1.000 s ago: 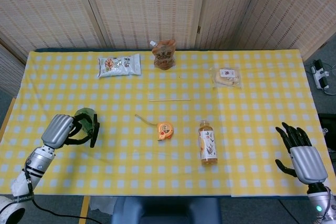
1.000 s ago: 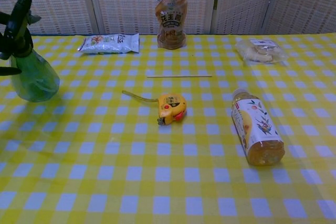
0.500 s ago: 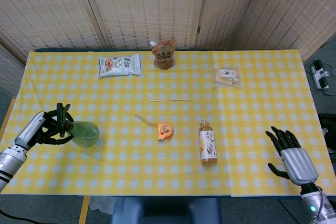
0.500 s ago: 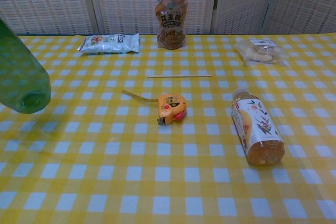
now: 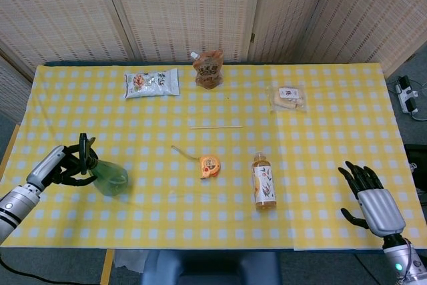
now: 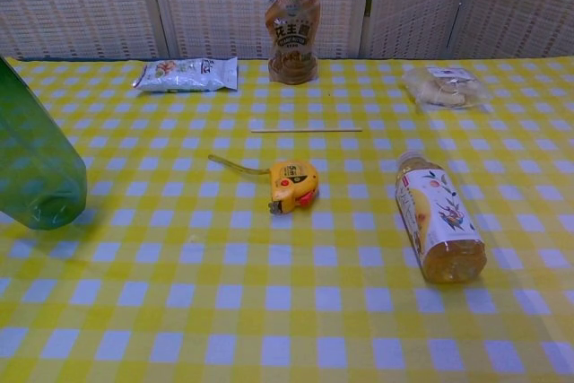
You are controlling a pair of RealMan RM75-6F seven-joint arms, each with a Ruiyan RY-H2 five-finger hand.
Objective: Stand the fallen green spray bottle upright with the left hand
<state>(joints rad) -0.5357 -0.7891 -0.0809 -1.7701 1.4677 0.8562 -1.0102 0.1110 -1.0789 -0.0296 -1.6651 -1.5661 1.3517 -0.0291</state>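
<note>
At the tabletop's point(image 5: 320, 165) left edge, the left hand point(image 5: 59, 165) grips the translucent green plastic spray bottle point(image 5: 107, 175) (tilted) by its black nozzle; the right hand point(image 5: 373, 195) hangs spread wide.

Green spray bottle point(image 5: 107, 176): translucent body, black trigger head. Tilted, head toward my side edge, base toward table centre. Near-left area of checked cloth.

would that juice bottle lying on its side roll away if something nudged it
Probably. The juice bottle lies on its side on the flat checked cloth, nothing touching it, and its round body would likely roll sideways. It looks full, so it is likely heavyish and may not go far. The wrapped label could be slippery.
</note>
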